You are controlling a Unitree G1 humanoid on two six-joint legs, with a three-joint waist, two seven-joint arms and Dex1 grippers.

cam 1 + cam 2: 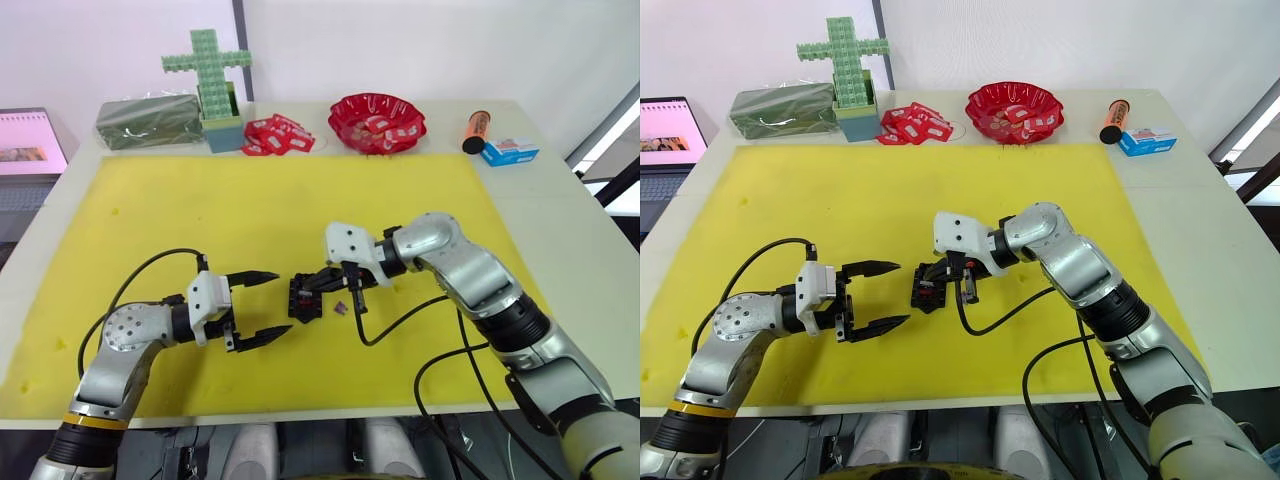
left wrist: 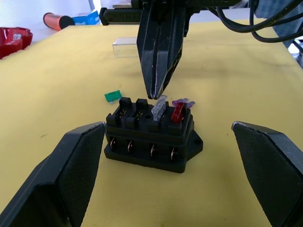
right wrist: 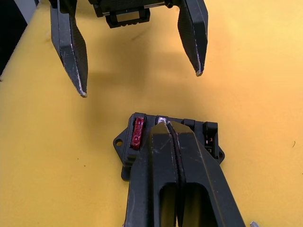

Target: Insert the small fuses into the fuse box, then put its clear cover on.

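Pressing the pale grey fuse (image 2: 159, 108) into the fuse box (image 2: 150, 138) beside the seated red fuse (image 2: 178, 112), right gripper (image 2: 154, 92) pinched shut as a pusher; left gripper (image 1: 262, 307) spread wide, empty, flanking the box; green fuse (image 2: 112, 96), clear cover (image 2: 125, 47) waiting beyond it

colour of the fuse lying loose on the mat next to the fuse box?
Green: the loose fuse beside the fuse box; left wrist view shows it best.
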